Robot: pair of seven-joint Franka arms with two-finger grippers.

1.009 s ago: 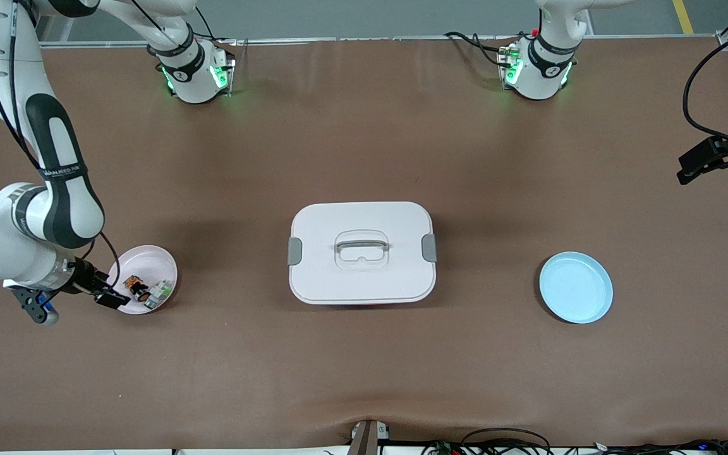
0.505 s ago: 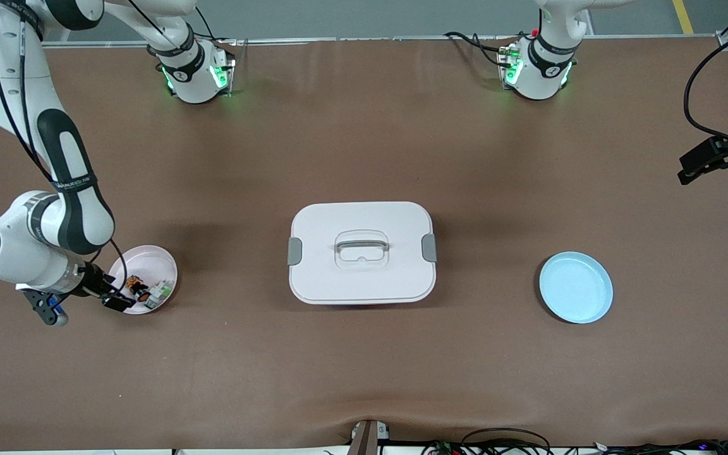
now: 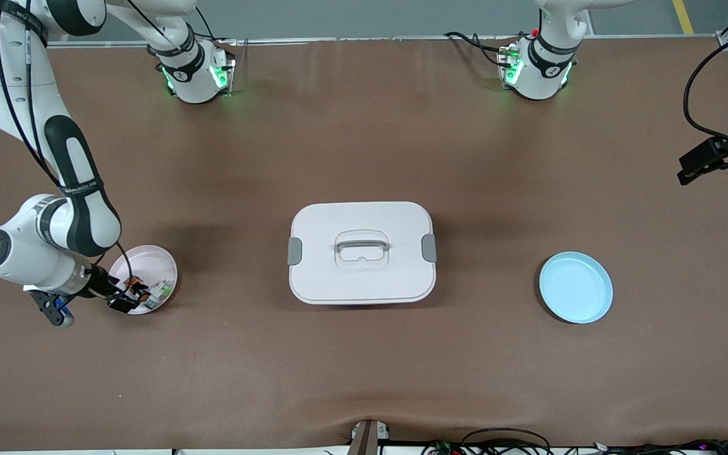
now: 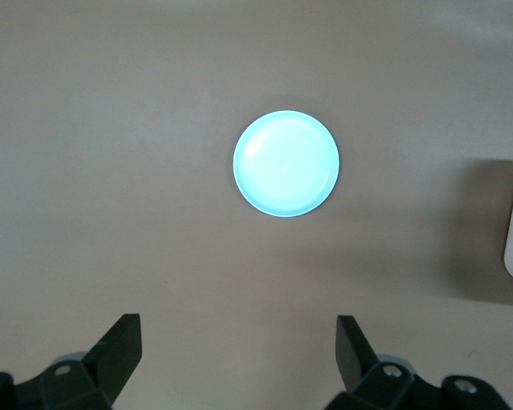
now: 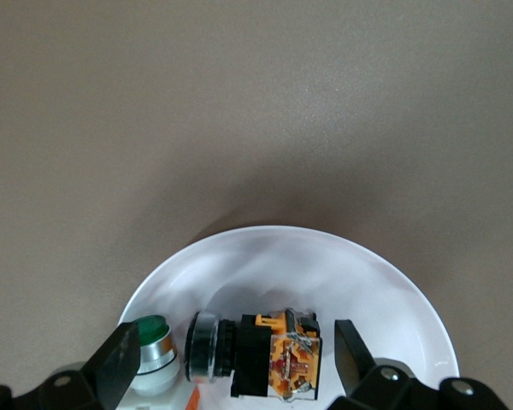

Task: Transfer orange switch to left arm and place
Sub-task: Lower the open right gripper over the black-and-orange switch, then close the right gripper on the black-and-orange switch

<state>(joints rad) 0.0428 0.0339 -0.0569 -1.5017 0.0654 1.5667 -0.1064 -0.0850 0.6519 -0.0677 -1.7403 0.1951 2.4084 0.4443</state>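
Right gripper (image 5: 231, 363): my fingers are spread apart, low over the pink plate (image 3: 160, 265) at lower left of the front view, straddling the switch.
Switch (image 5: 261, 354): lies in that plate, beside a green component (image 5: 150, 342).
Left gripper (image 4: 235, 354): mine too, fingers apart, waiting above the blue plate (image 4: 285, 163).
Box (image 3: 361, 252): mid-table, between the plates.
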